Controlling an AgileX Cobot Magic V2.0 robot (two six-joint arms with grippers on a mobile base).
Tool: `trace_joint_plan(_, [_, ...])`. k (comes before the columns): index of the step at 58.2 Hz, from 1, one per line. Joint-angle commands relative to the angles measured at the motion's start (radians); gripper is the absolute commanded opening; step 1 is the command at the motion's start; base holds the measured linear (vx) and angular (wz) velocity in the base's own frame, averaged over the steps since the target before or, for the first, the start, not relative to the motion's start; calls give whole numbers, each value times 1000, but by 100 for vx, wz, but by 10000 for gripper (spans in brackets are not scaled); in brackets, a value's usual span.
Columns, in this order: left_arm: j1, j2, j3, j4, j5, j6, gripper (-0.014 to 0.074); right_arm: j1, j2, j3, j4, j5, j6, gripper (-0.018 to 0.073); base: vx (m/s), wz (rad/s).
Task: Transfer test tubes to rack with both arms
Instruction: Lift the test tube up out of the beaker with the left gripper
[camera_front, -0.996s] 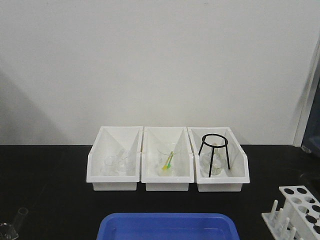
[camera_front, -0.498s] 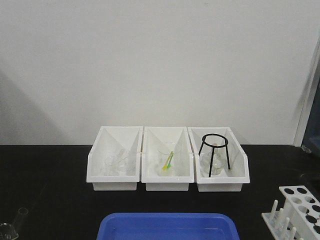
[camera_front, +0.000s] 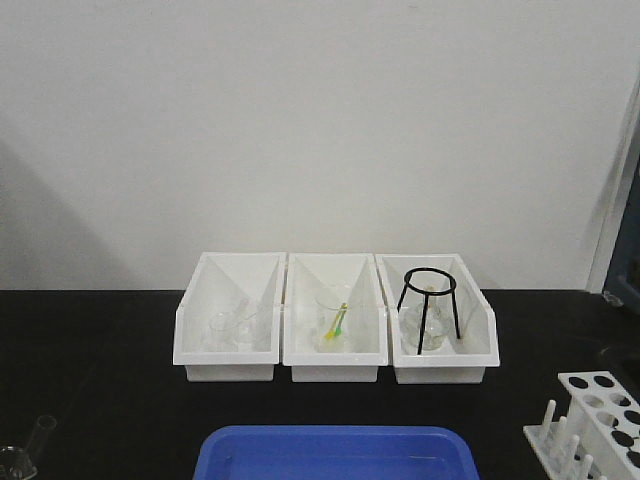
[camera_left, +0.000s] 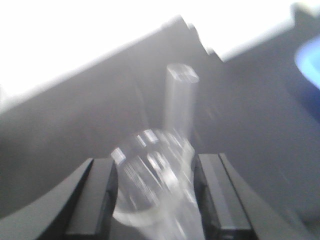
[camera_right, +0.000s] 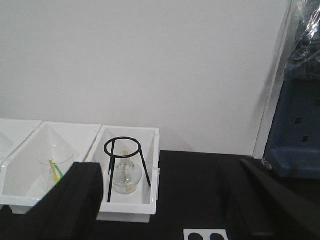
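Observation:
A clear test tube (camera_front: 41, 427) leans at the front view's lower left edge, beside a wider glass beaker (camera_front: 10, 465) cut off by the frame. In the left wrist view the test tube (camera_left: 179, 100) stands behind the blurred beaker (camera_left: 150, 185). My left gripper (camera_left: 155, 159) is open, its jaws wide on either side of the beaker. The white rack (camera_front: 600, 410) sits at the lower right with empty holes, and its corner (camera_right: 206, 234) shows below my right gripper (camera_right: 160, 170). That gripper is open and holds nothing. Neither arm shows in the front view.
Three white bins (camera_front: 335, 350) line the back of the black table: glassware in the left, a beaker with coloured sticks in the middle, a black tripod ring (camera_front: 428, 300) over a flask in the right. A blue tray (camera_front: 335, 452) lies front centre.
Nothing in the front view has moved.

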Motion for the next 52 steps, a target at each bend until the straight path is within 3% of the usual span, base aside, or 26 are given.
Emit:
trace_joint_plan(1, [-8,57,-25,0,-239,-13,444,0,16,-36,-7,-93,-11,515,0,0])
trace_joint_plan(8, [-8,134,-25,49,-330,-51,444,0,44,-36,-7,-99,-11,515,0,0])
trace_joint_plan(18, [-8,199,-23,158,-344,-138,444,0,65,-36,-7,-116,-13,515,0,0])
trace_joint_plan(38, [-8,206,-23,155,-382,-169,456,0,69,-36,-7,-117,-37,515,0,0])
trace_joint_plan(52, [-8,206,-24,208,-391,-157,552,0,69,-36,-7,-115,-37,515,0,0])
